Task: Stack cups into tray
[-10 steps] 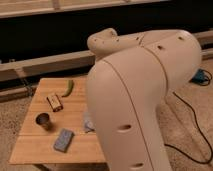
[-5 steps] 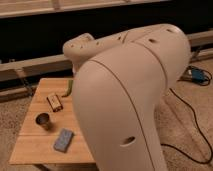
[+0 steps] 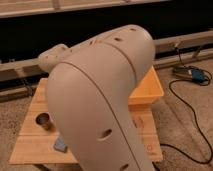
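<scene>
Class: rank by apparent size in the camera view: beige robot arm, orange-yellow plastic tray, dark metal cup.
1. Beige robot arm, inflated by nearness to the camera.
2. Orange-yellow plastic tray, mostly hidden behind the arm.
3. Dark metal cup on the wooden table.
The gripper is out of view.

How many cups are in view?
1: the metal cup stands on the table's left side, outside the tray. The arm hides much of the table, so another may be hidden. The gripper is out of view.

The arm [image 3: 95,95] hides most of the tray [image 3: 150,90] and the counter's [image 3: 30,150] middle. A grey thing [image 3: 60,145] shows only partly. The gripper is out of view.
</scene>
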